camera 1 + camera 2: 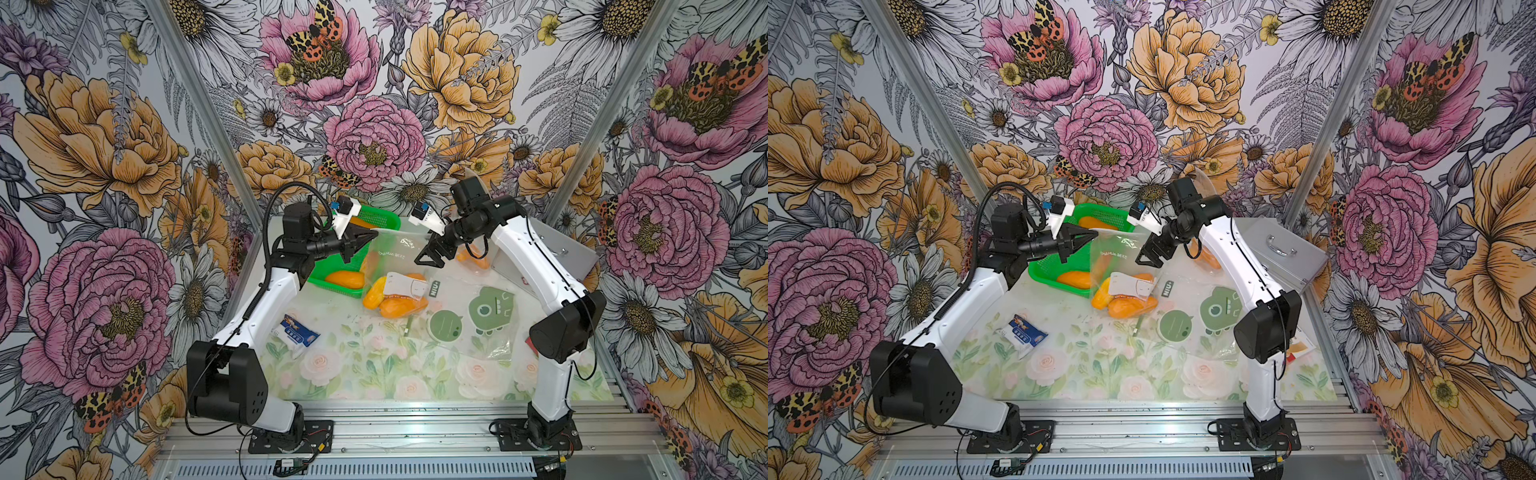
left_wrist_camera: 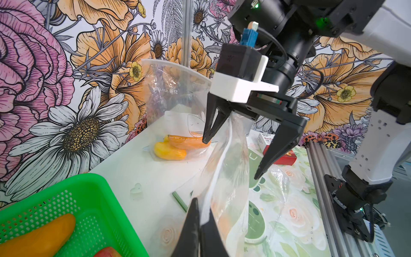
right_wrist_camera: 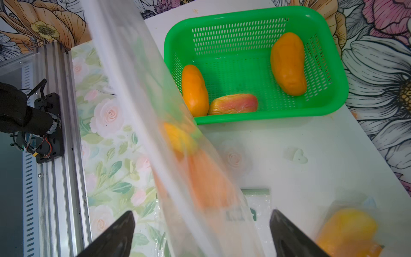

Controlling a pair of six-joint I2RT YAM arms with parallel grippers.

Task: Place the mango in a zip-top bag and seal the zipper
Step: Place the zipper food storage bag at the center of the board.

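We count three mangoes [image 3: 288,63] in one green basket [image 3: 255,118]; left gripper [image 1: 374,237] pinches one zip-top bag [image 1: 395,257], right gripper [image 2: 230,159] gapes.

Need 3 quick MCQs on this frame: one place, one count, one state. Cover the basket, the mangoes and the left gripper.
1. The unbagged mangoes lie in:
A) the green basket
B) a grey case
C) a blue packet

2. Mangoes in that basket:
A) one
B) three
C) five

3. The left gripper is:
A) open over the basket
B) shut on a mango
C) shut on the zip-top bag

Key:
1 A, all the loose fruit sits inside its green walls.
2 B, the right wrist view shows two orange and one red-yellow.
3 C, the left wrist view shows it pinching the plastic edge.
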